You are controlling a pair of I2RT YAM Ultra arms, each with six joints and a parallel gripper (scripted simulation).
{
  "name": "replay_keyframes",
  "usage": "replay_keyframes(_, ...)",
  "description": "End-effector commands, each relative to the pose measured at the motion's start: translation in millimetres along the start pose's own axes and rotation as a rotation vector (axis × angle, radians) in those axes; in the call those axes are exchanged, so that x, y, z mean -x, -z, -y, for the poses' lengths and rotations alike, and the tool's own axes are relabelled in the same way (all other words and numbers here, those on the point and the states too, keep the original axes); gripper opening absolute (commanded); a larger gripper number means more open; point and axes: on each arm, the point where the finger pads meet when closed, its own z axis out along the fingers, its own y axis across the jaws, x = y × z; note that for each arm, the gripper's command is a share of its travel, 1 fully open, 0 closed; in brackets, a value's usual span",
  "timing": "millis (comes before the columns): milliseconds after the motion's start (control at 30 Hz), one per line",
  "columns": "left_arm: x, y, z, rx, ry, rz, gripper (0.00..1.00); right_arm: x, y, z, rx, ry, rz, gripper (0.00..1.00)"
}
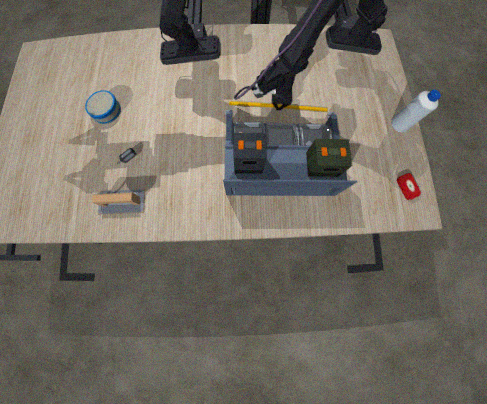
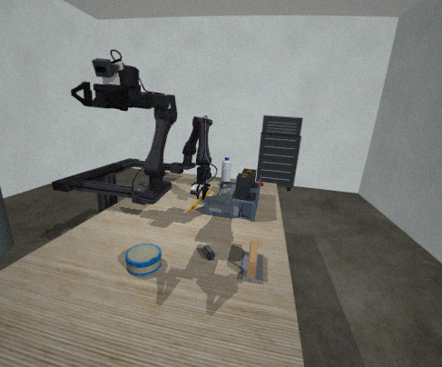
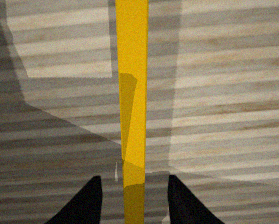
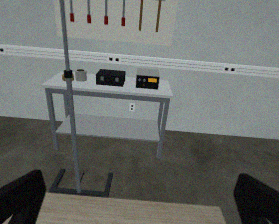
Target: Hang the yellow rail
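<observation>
Above the pale wood-grain tabletop (image 1: 174,165) (image 2: 126,309), left claw (image 1: 280,106) (image 2: 200,196) (image 3: 135,182) partly open astride yellow rail (image 1: 304,108) (image 2: 195,205) (image 3: 132,45), right claw (image 2: 73,93) (image 4: 139,187) wide open, pale walls (image 2: 230,68) (image 4: 215,30)

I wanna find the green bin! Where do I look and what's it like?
On the wooden table stands a blue-grey shelf. Two boxy bins stand up in it, and yours is the one nearer the white bottle. It's dark green with orange bits; its neighbour is dark grey.

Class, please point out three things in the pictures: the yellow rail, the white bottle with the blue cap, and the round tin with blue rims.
yellow rail (image 1: 304,108) (image 2: 195,205) (image 3: 132,115): top, exterior and left wrist views; on its bar.
white bottle with the blue cap (image 1: 414,114) (image 2: 226,171): top and exterior views; on its body.
round tin with blue rims (image 1: 101,105) (image 2: 143,259): top and exterior views; on its lid, then its side.
</observation>
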Motion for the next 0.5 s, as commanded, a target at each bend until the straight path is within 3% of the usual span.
replay_keyframes(0, 1.9, 2.6, -3.7, 0.005, 0.0, 0.017, 0.36, 11.6, 5.8, 6.8, -0.025, -0.006, 0.014, 1.0)
replay_keyframes(467, 3.4, 3.1, -2.1, 0.007, -0.009, 0.02, 0.36, 11.6, 5.8, 6.8, -0.025, -0.006, 0.014, 1.0)
